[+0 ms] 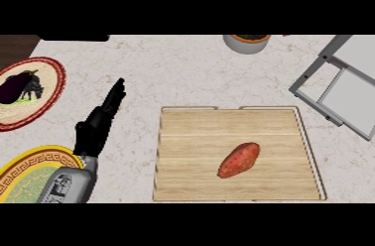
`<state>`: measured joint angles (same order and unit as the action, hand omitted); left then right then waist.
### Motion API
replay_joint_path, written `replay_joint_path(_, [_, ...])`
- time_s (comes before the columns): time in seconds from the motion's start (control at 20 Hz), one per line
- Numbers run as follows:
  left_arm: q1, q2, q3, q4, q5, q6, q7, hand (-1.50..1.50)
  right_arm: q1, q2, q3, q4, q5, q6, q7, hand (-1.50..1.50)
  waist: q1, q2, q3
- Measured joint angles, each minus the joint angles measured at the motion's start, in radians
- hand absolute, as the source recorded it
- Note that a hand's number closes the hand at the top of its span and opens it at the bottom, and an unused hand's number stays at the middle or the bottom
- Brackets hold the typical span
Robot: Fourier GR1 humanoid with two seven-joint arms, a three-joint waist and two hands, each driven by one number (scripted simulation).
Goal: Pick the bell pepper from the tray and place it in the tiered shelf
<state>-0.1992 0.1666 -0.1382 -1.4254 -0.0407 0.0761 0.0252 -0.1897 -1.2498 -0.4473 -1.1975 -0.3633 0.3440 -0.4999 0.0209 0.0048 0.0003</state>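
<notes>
Although the task names a bell pepper, what lies on the wooden tray is an oblong red-orange vegetable, tilted, slightly right of the tray's centre. Grey-framed tiered shelf stands off the tray's upper right corner. Left hand is left of the tray, apart from it, fingers straight and together, holding nothing. Further left: red-rimmed plate bearing an eggplant; yellow-rimmed plate beside the forearm.

An oblong reddish-orange vegetable lies diagonally on the wooden tray.
</notes>
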Motion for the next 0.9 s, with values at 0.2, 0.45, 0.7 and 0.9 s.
replay_joint_path(0.2, [-0.014,-0.001,0.016,0.018,-0.002,-0.014,-0.004,0.00,-0.123,0.028,0.076,0.059,0.080,-0.043,-0.023,1.50,0.002,0.000,0.000])
replay_joint_path(0.45, [-0.006,-0.010,0.015,0.008,-0.016,-0.013,-0.006,0.00,-0.219,0.106,0.145,0.067,0.192,-0.156,-0.069,1.50,0.000,-0.001,0.000])
replay_joint_path(0.7, [0.005,-0.022,0.015,-0.004,-0.024,-0.017,-0.004,0.00,-0.343,0.187,0.211,0.144,0.283,-0.211,-0.099,1.50,0.002,0.000,0.000])
replay_joint_path(0.9, [0.006,-0.023,0.018,0.007,-0.027,-0.021,-0.014,0.00,-0.415,0.236,0.197,0.246,0.214,-0.121,-0.089,1.50,0.004,0.000,0.000])
